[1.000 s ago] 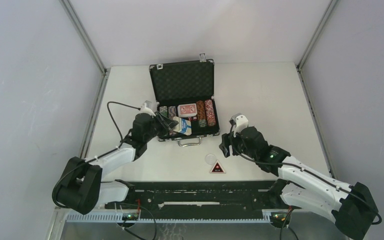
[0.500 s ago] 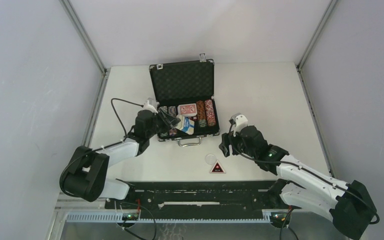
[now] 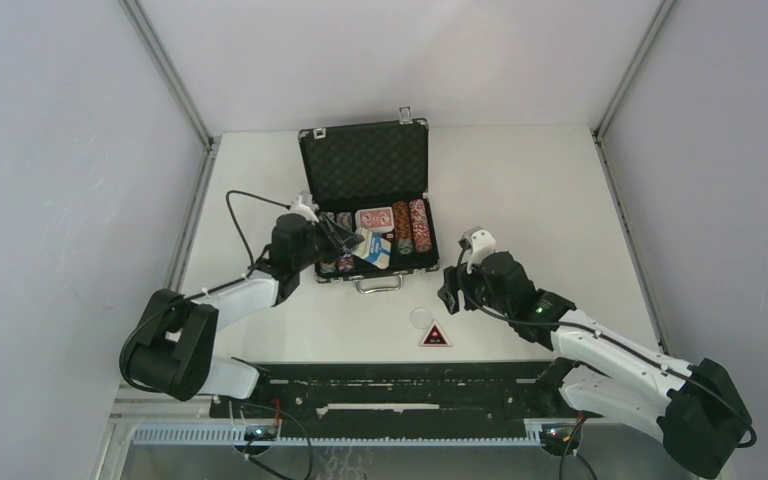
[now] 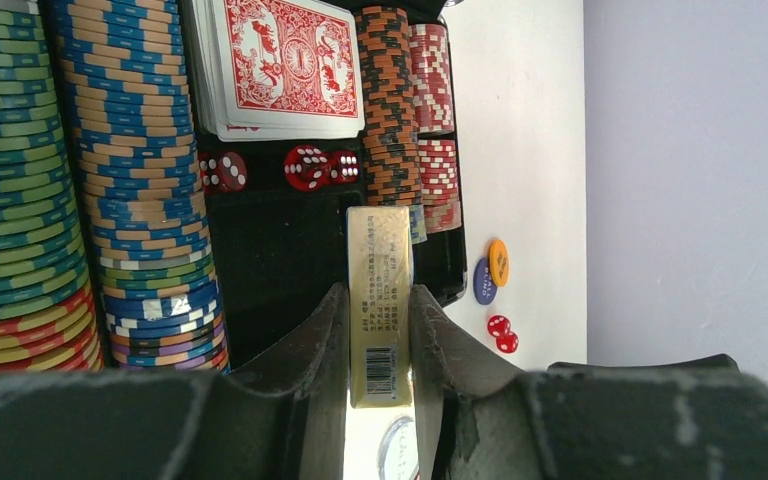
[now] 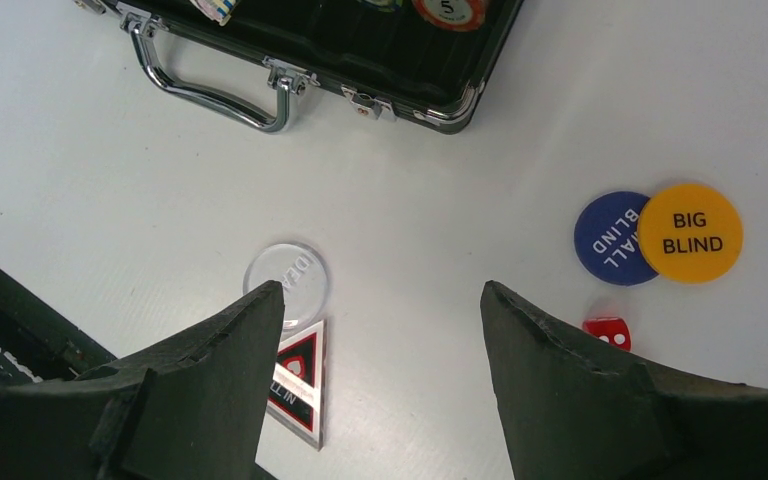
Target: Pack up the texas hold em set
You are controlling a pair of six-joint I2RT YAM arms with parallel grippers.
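Note:
The black briefcase point(image 3: 364, 165) of the texas hold em set lies open, lid up at the back. Its tray holds chip stacks point(image 4: 140, 180), a red card deck point(image 4: 285, 65) and red dice point(image 4: 305, 168). My left gripper point(image 4: 378, 290) is shut on a boxed card deck point(image 4: 380, 250), held edge-up over the empty black slot in front of the dice. In the top view that deck point(image 3: 373, 250) hangs over the tray's near part. My right gripper point(image 5: 380, 310) stands open above the bare table, right of the case handle point(image 5: 215, 90), with nothing between its fingers.
Loose pieces lie on the table by the right gripper: a clear dealer disc point(image 5: 287, 270), a red-and-black all-in triangle point(image 5: 295, 385), a blue small-blind token point(image 5: 615, 238), a yellow big-blind token point(image 5: 691, 232) and a red die point(image 5: 608, 332). Grey walls enclose the table.
My left gripper has barely moved and still holds the boxed deck over the case tray. The right arm has not moved.

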